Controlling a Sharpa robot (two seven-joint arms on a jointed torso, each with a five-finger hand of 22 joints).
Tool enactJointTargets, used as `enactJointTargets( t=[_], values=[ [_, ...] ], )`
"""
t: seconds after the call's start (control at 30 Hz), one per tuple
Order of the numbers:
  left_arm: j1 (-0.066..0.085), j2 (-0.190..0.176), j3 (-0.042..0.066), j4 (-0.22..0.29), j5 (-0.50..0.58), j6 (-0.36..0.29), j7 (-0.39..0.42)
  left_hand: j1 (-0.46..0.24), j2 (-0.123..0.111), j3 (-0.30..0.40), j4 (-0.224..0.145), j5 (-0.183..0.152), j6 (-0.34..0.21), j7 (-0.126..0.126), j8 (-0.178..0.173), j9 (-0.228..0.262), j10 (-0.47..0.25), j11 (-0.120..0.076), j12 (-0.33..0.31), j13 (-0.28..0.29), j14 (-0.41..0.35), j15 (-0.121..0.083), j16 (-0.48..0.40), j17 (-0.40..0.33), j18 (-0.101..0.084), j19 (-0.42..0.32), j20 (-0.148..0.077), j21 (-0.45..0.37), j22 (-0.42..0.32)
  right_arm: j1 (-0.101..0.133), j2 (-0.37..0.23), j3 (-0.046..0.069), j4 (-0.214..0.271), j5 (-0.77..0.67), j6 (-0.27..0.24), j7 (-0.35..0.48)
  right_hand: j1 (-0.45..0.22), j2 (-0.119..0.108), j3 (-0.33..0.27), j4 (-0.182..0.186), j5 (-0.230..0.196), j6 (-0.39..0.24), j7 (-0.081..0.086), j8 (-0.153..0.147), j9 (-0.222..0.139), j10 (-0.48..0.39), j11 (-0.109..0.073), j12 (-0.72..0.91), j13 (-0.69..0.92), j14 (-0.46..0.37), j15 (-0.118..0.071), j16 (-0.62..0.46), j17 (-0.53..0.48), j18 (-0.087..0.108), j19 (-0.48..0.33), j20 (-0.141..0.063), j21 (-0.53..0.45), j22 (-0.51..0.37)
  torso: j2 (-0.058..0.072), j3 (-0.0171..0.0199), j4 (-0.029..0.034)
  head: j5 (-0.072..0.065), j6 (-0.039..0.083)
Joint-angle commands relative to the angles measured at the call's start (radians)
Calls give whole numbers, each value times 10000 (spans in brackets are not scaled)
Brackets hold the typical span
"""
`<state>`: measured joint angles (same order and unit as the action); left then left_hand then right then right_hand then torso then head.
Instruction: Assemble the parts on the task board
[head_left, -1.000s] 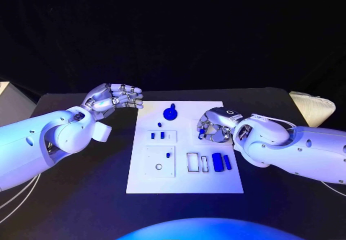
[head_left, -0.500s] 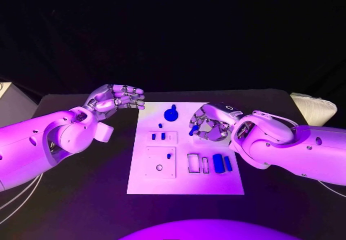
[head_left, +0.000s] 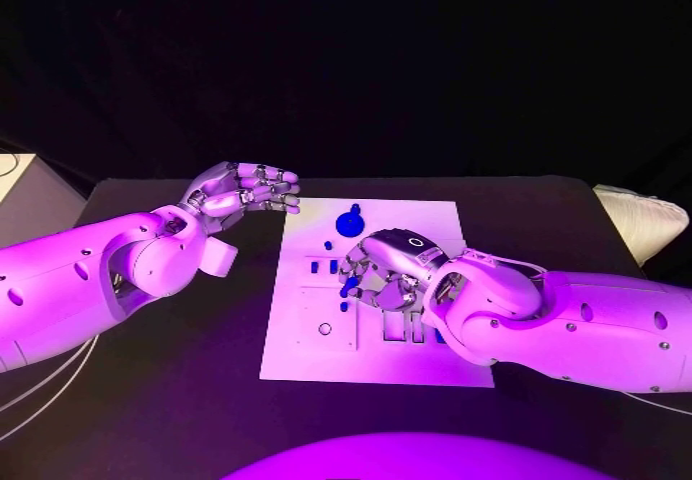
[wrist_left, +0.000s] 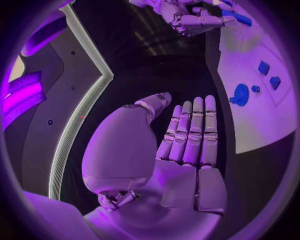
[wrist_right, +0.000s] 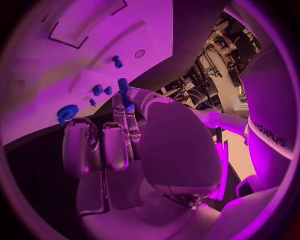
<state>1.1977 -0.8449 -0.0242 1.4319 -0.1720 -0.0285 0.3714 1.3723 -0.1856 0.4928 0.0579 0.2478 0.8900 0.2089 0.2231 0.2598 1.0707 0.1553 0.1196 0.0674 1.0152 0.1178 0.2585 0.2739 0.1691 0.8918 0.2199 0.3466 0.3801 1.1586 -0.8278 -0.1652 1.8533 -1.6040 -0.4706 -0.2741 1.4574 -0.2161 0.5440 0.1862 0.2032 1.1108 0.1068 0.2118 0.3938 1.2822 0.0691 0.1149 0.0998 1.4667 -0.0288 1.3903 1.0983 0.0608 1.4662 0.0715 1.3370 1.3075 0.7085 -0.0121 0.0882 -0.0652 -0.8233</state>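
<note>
since a second ago the right robot hand (head_left: 384, 272) has travelled left and nearer across the task board (head_left: 433, 222), from the board's right edge to over its middle, carrying a small blue part (wrist_right: 124, 91) pinched between thumb and fingertips; the part shows at the fingertips in the right wrist view and as a blue sliver under the hand (head_left: 348, 285) in the head view. the left robot hand (head_left: 245, 190) has stayed put, raised over the tabletop (head_left: 173, 400) just left of the board's far corner, fingers loosely curled and holding nothing. the step in hand looks like carrying the part to a seat in the square inset (head_left: 323, 322) on the near-left of the board. to do it well, i'd judge the part should be kept upright in the pinch, lined up over its hole before descending, and lowered slowly, since the hand itself hides the target from above. a round blue knob (head_left: 349, 220) sits at the far end of the board, with small blue pieces (head_left: 320, 266) just nearer. the tabletop is black and the room behind it is dark.
</note>
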Motion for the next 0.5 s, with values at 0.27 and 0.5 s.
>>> enactJointTargets(
  t=[0.27, 0.5],
  values=[
    [-8, 171, 2, -13, 14, 110, 20, 28, -16, 24, 19, 7, 11, 66, 19, -18, 6, 68, -65, -8, 60, 12, -74, 21, 110, 68, -5, -77, -17, -347, 795, -44, -470, -680, 82, 47, -21, -20, 6, -130, -69, -28, 35, 30, 725, 304, -280, -61, 19, 189, -84, 45, 22, -57, 274, -87, -55, 736, 10, -7, 22, 223, -63],
    [-10, 268, 3, -78, 7, 138, 48, 31, -16, 24, 19, 6, 12, 72, 18, -20, 7, 71, -67, -7, 60, 14, -77, 25, 112, 78, -7, -78, -19, -576, 1139, -52, -691, -594, 217, 101, -21, -20, 6, -130, -69, -28, 35, 30, 725, 304, -280, -61, 19, 189, -84, 45, 22, -57, 274, -87, -55, 736, -1, -5, 8, 285, -141]
  ],
)
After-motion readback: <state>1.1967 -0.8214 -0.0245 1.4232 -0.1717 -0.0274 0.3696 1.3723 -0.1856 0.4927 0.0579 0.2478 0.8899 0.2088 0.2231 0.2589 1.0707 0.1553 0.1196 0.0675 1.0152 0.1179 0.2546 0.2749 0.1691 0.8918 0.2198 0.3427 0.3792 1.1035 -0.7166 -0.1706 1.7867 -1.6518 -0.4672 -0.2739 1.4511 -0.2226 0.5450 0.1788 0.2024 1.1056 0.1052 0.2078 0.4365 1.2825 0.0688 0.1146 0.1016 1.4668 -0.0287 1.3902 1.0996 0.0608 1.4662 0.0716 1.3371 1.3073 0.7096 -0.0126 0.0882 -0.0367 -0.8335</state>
